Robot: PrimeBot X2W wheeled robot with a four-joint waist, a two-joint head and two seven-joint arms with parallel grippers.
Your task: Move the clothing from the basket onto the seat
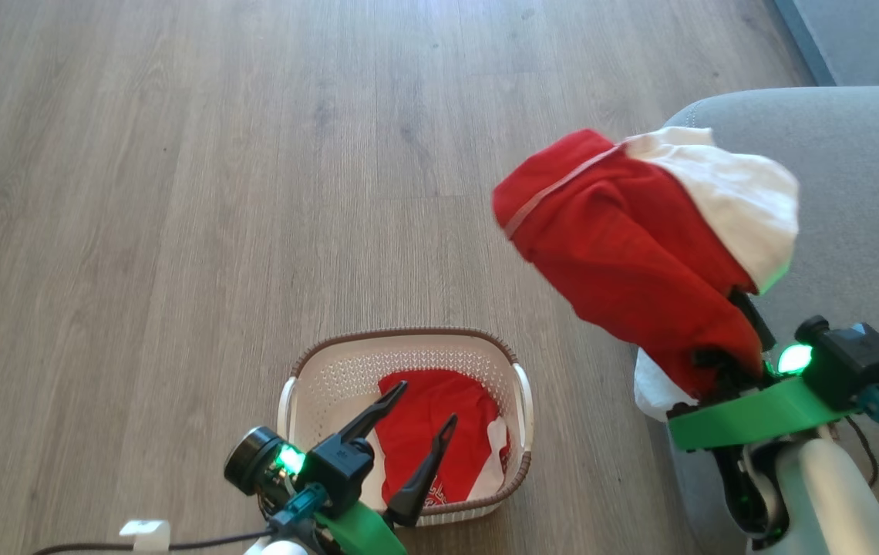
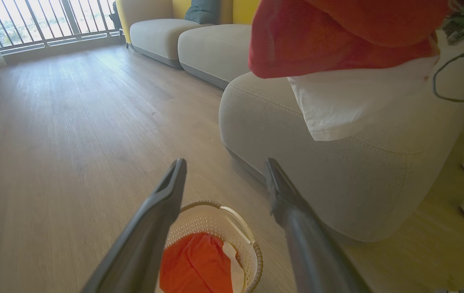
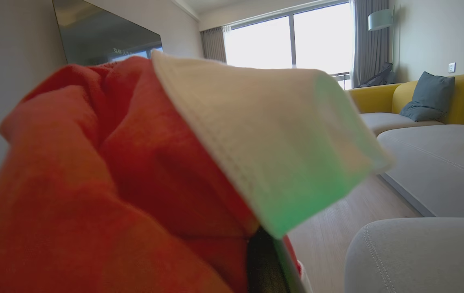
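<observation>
Right claw point(image 1: 721, 366) grips red garment point(image 1: 624, 247) at seat point(image 1: 863, 154) edge; left claw point(image 1: 429, 401) gapes over basket point(image 1: 409, 361)

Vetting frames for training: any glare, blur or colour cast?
Head view: pale glare on the floor, held garment slightly smeared. Left wrist view: balcony windows blown out, left pincer fingers soft. Right wrist view: garment close and blurred, green tint on its white panel.
</observation>
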